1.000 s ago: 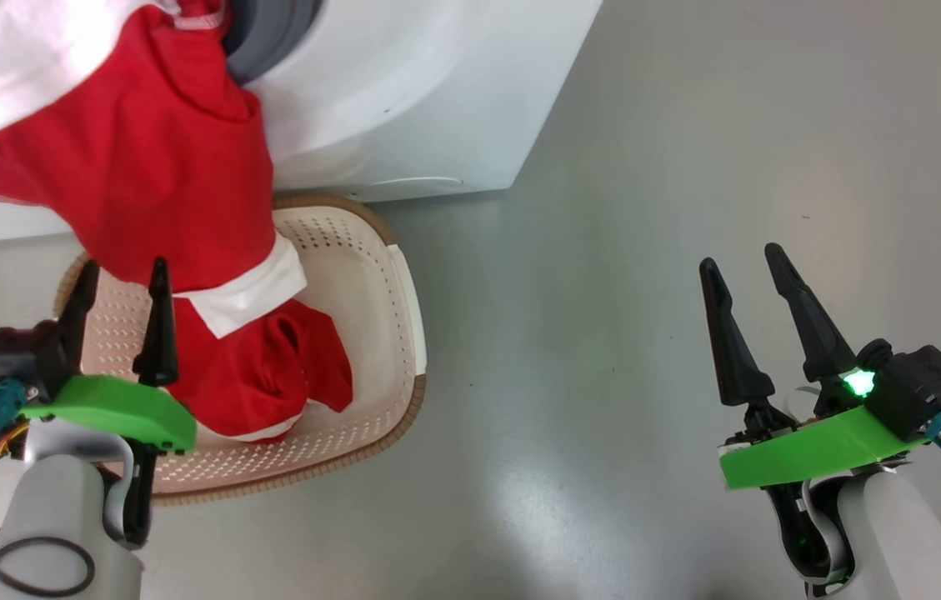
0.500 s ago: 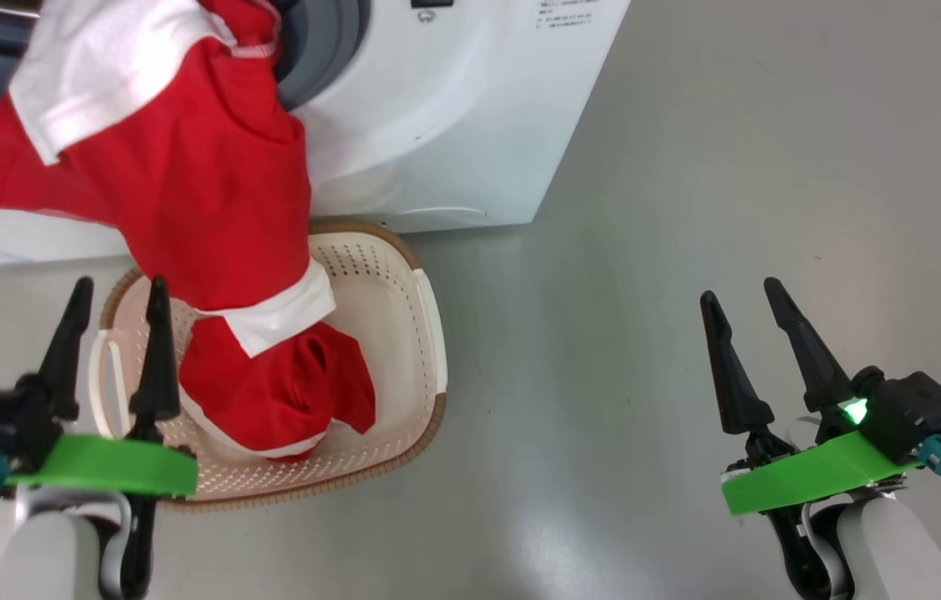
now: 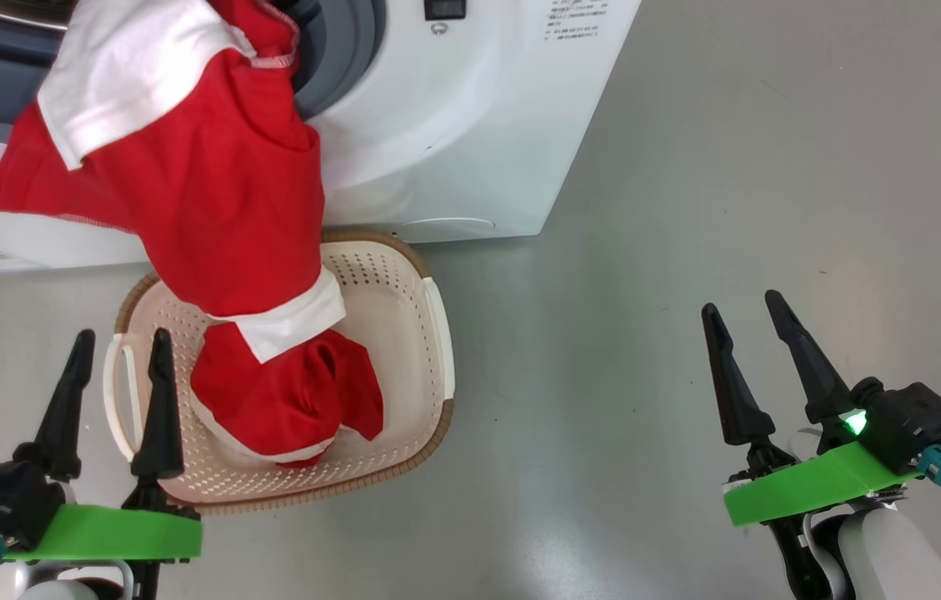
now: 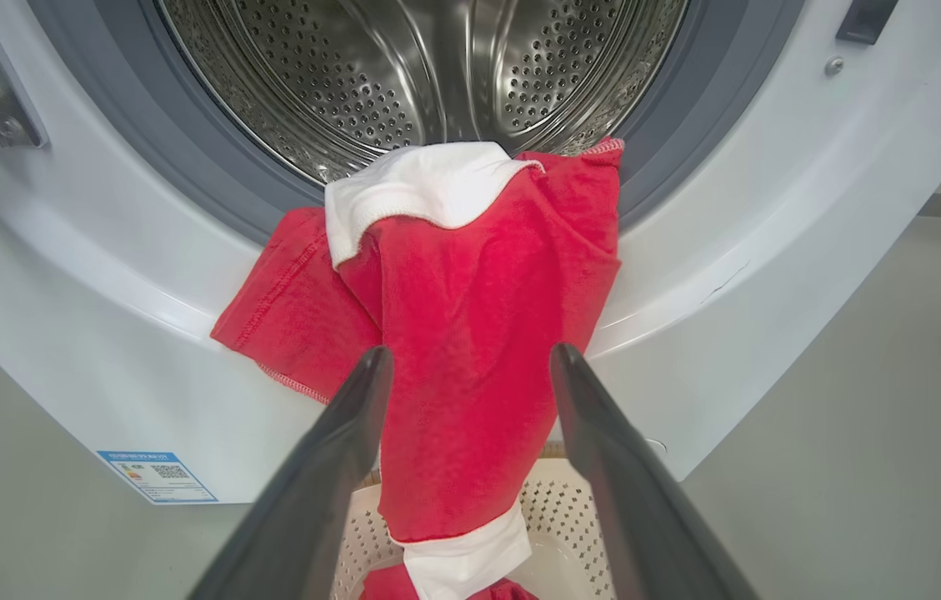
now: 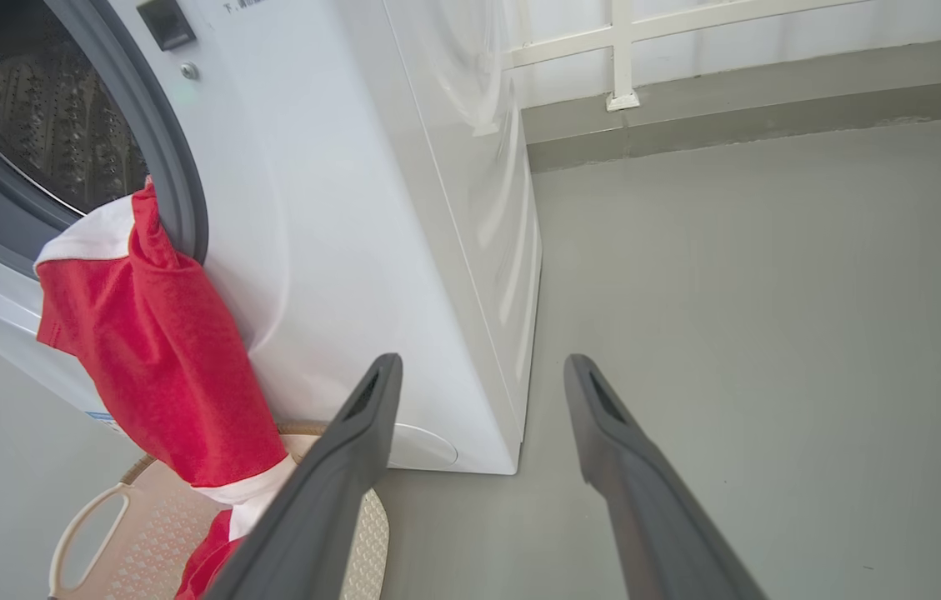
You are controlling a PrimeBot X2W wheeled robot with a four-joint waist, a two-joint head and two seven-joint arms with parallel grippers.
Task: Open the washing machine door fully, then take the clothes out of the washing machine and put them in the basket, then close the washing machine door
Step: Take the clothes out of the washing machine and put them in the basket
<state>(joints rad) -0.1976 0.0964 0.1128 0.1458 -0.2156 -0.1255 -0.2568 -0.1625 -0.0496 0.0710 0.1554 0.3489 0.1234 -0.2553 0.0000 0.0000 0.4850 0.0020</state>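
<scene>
At the far left of the head view, the left gripper stood with its two dark fingers spread apart, grasping nothing. Its tips pointed toward the far left corner of the basket, and the right-hand finger overlapped the basket's left edge in that view. The clothes lay just to the right of those fingers and apart from them. In the left wrist view the red fabric showed through the gap between the two fingers, beyond them and ungripped.

There was one red garment with white panels. Its upper end was draped over the grey rubber ring at the mouth of the drum, its middle hung down the white front of the washing machine, and its lower end was bunched inside the basket. Whether the white piece at the top was a panel or a separate cloth could not be told.

There was one basket, on the floor against the foot of the machine, with two white handles showing, one at each end. There was one machine, its drum mouth uncovered, with one small blue label low on its front.

Well to the right, over bare floor, the right gripper held its two fingers parted and grasped nothing, far from the clothes and the basket.
</scene>
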